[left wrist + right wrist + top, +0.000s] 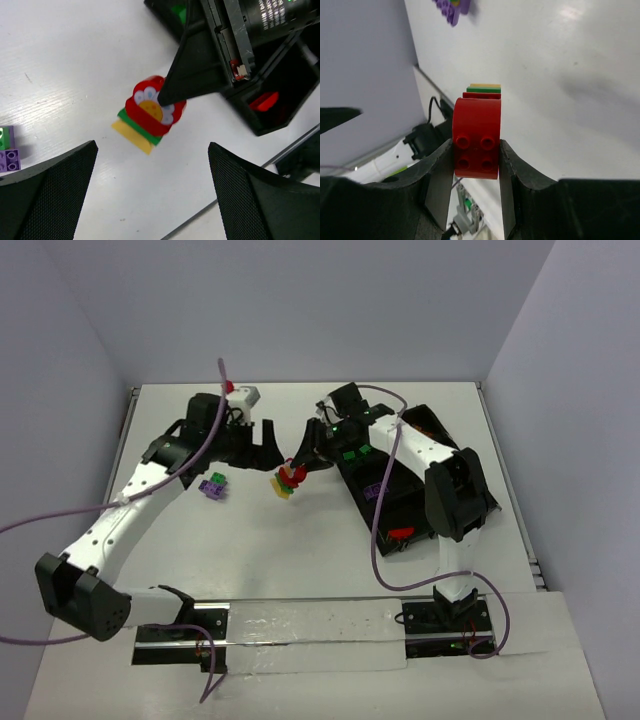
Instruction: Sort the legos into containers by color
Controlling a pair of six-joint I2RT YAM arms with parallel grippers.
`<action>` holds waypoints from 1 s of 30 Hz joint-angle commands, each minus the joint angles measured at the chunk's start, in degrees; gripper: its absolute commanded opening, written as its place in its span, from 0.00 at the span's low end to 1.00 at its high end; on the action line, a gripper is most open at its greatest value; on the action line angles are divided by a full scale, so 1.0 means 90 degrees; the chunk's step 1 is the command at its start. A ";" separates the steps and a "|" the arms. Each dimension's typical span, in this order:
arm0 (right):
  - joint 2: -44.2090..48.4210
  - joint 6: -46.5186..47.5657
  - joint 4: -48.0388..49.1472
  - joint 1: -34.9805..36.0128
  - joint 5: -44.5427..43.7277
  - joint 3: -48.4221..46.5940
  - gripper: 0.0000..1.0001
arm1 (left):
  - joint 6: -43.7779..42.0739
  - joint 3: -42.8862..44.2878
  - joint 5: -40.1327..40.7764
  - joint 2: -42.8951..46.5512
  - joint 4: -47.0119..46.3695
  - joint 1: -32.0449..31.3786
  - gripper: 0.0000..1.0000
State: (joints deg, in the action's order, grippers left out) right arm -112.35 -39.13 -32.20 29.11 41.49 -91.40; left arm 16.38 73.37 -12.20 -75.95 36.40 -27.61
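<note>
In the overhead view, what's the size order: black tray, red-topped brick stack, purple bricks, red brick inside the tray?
1. black tray
2. red-topped stack and purple bricks, too alike to rank
3. red brick inside the tray

White links, black joints, purple cables, textured black fingers, perhaps green LEDs

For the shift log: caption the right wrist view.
Right claw shut on a red lego, green and yellow pieces stacked behind it.

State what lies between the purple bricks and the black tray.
In the top view, the red-green-yellow brick stack, pinched by the right gripper, lies between the purple bricks and the black tray.
</note>
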 commanded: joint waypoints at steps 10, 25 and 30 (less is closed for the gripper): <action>0.1774 -0.0134 0.1597 -0.0193 -0.0726 0.0955 0.00 | 0.4487 -0.2751 -0.3416 0.1613 -0.3889 0.2041 0.93; 0.2122 -0.1111 0.3452 -0.0266 0.0375 0.1733 0.00 | 0.5340 -0.3817 -0.4696 0.1187 -0.6448 0.2061 0.94; 0.2122 -0.1524 0.4165 -0.0266 0.0789 0.1741 0.00 | 0.5259 -0.3777 -0.4778 0.0928 -0.6515 0.2077 0.94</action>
State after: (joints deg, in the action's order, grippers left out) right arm -95.46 -48.58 -5.27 27.05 43.50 -75.31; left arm 63.21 38.90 -51.88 -66.09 -16.27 -9.33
